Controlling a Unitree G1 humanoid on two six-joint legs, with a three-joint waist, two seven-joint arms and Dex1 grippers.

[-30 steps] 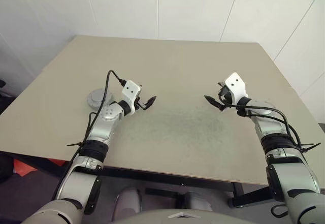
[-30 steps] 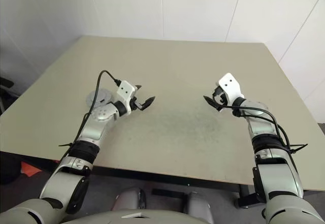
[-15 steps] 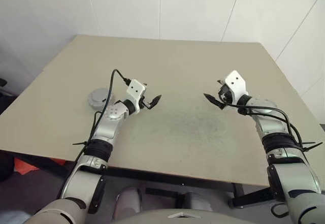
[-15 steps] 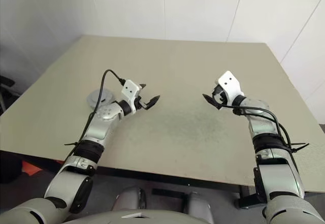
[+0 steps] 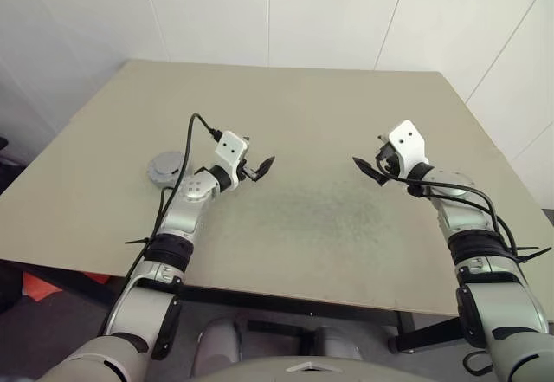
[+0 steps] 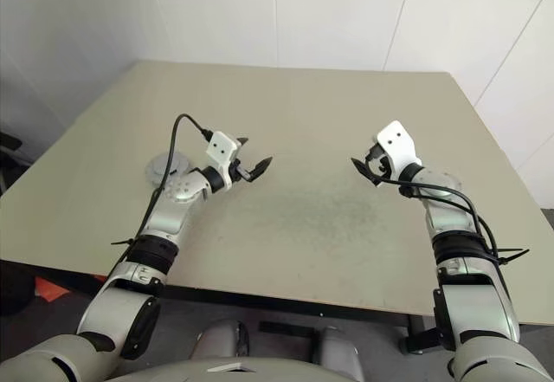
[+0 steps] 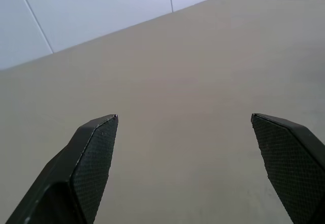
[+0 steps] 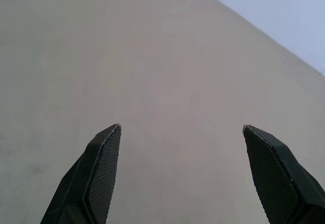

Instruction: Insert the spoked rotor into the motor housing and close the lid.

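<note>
A round silver-grey metal unit (image 5: 164, 168) sits on the table near its left edge. Its top is a plain grey disc that looks like the lid lying on the motor housing. The inside is hidden, and the spoked rotor is out of view. My left gripper (image 5: 257, 157) hovers over the table to the right of that unit, apart from it. Its fingers (image 7: 94, 155) are open and empty. My right gripper (image 5: 370, 162) hangs above the right half of the table, facing the left one. It is open too, with nothing between its fingers (image 8: 101, 168).
The beige table (image 5: 303, 122) meets white walls at the back. Its front edge runs just below my forearms. A black cable (image 5: 201, 125) loops over the left wrist.
The right gripper has turned slightly. Both grippers stay open and hover where they were.
</note>
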